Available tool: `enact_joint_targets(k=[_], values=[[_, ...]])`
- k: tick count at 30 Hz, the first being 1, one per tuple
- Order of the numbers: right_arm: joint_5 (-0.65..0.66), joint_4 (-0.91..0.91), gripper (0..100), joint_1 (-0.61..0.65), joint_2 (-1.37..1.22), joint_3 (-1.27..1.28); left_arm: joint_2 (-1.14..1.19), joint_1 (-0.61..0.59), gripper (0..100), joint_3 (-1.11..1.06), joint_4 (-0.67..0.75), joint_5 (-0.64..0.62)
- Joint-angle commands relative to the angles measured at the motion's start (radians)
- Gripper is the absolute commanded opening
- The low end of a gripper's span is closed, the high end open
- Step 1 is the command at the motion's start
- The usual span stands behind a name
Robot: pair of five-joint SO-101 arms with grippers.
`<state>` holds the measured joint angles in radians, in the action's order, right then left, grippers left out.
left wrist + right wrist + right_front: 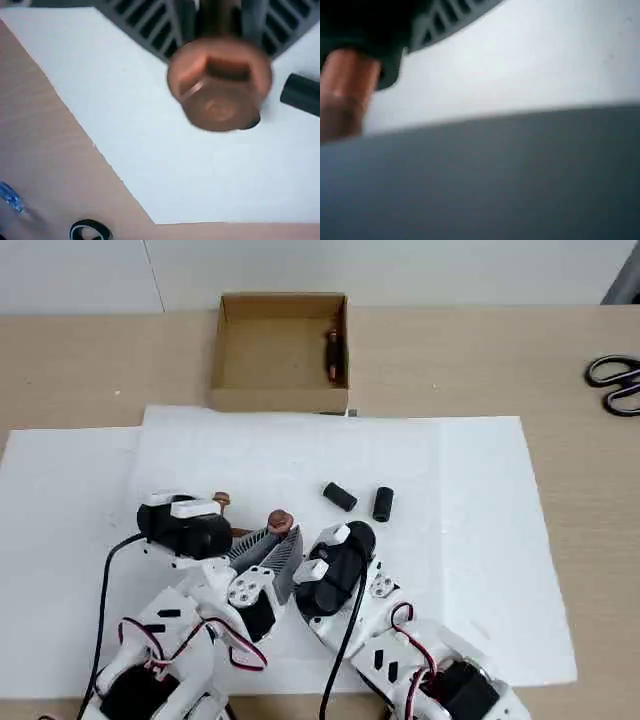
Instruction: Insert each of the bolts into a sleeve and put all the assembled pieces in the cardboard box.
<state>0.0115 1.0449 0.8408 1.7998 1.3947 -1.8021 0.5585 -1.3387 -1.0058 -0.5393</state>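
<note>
Because it needs a sleeve, my left gripper (272, 540) clamps a copper bolt (220, 85) near the black sleeves (340, 497); the right arm's (345, 550) jaws I cannot tell.

No writing, number or sign can be read, neither on the cardboard box (278, 398) nor on the bolt (220, 87).

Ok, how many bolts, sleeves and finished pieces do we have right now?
Loose bolts: 3 (held bolt, two more bolts by the arm)
Loose sleeves: 2 (one sleeve, other sleeve)
Assembled piece in cardboard box: 1
Total: 6
</note>
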Motion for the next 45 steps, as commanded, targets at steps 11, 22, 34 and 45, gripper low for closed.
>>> enact_joint_targets(k=[11,22,34,45], values=[[0.035,-0.12,0.2,-0.056,0.013,-0.066,-0.003,-0.005,0,0.004,-0.167,0.101],[0.092,-0.12,0.2,-0.071,0.012,-0.137,-0.003,-0.002,0,-0.076,-0.172,0.25],[0.092,-0.12,0.2,-0.071,0.013,-0.137,-0.008,0.0,1,-0.147,-0.167,0.356],[0.092,-0.079,0.2,-0.073,0.013,-0.137,-0.008,-0.006,23,-0.145,-0.172,0.353]])
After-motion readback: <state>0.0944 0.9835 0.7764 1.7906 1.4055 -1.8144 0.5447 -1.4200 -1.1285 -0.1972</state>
